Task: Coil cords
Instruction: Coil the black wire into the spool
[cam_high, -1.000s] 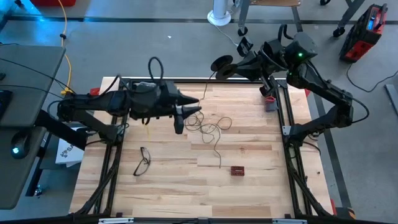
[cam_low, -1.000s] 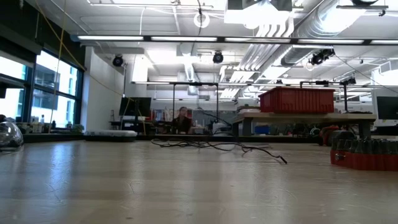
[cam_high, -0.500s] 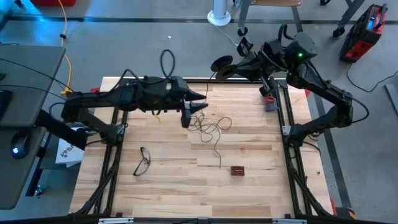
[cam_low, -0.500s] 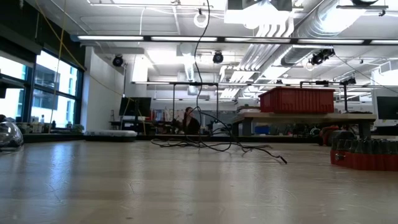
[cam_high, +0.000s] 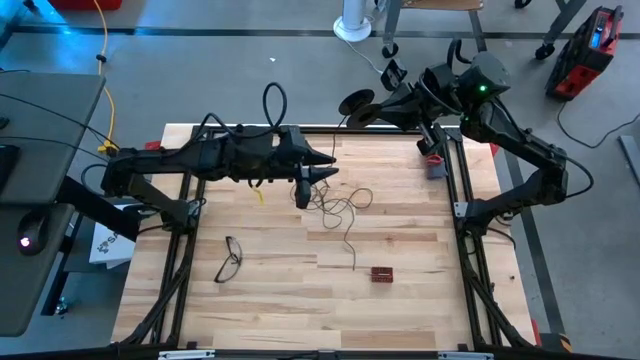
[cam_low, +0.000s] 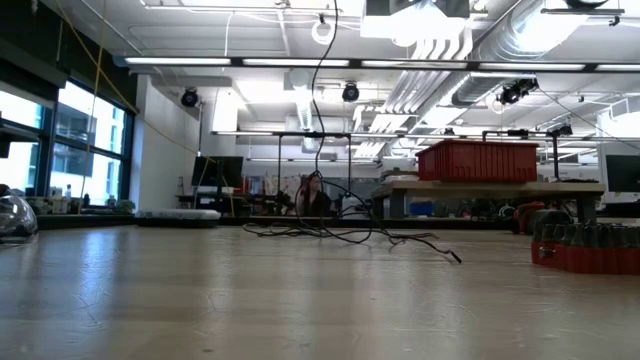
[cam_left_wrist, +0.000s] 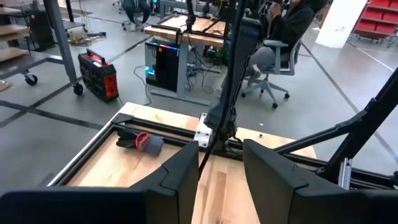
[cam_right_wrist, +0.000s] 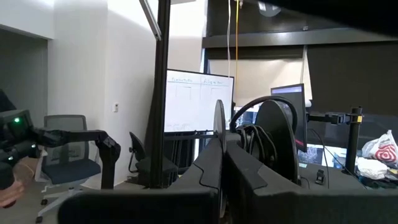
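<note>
The right jaws (cam_high: 372, 110) clamp the reel (cam_high: 356, 102) steady off the table's (cam_high: 400, 300) edge, while the left jaws (cam_high: 318, 172), part open, straddle the wire (cam_high: 340, 205) to feed it.

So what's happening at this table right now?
Two robot arms are coiling a thin wire. The right gripper is shut on the black reel, held up past the table's far edge. The left gripper hovers over the tangled wire, a strand running between its parted fingers. Most of the wire lies loose on the table.
</note>
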